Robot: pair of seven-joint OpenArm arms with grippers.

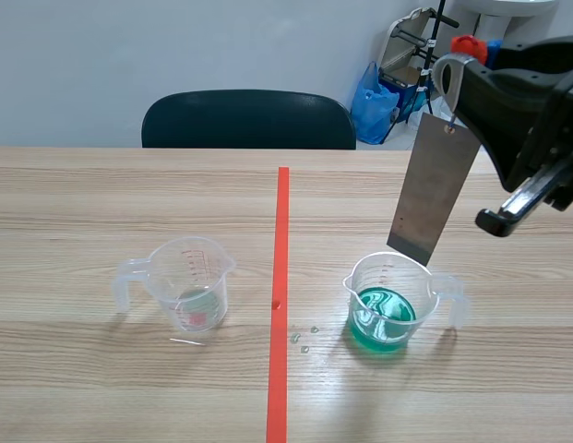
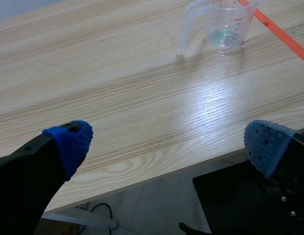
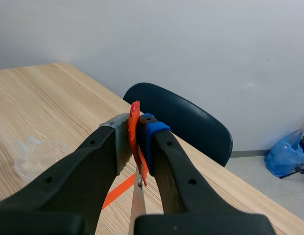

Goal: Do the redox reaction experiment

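Pale wood surface (image 1: 101,203), split by a red tape line (image 1: 280,277). The right gripper (image 3: 137,147) has its fingers clamped on a red tag (image 3: 134,115), and the metal plate (image 1: 432,194) hangs from it, tilted. Its lower edge is at the far rim of the cup of green liquid (image 1: 389,300), not yet dipped. Hanging loosely, the plate could swing, catch the rim and tip that light cup, or drop in hard and splash; drops (image 1: 304,337) already lie beside the tape. The left gripper (image 2: 166,142) waits with its fingers apart over the surface's near edge, well apart from the nearly empty cup (image 1: 189,281). A chair (image 1: 249,120) stands beyond; nothing blocks the dip.
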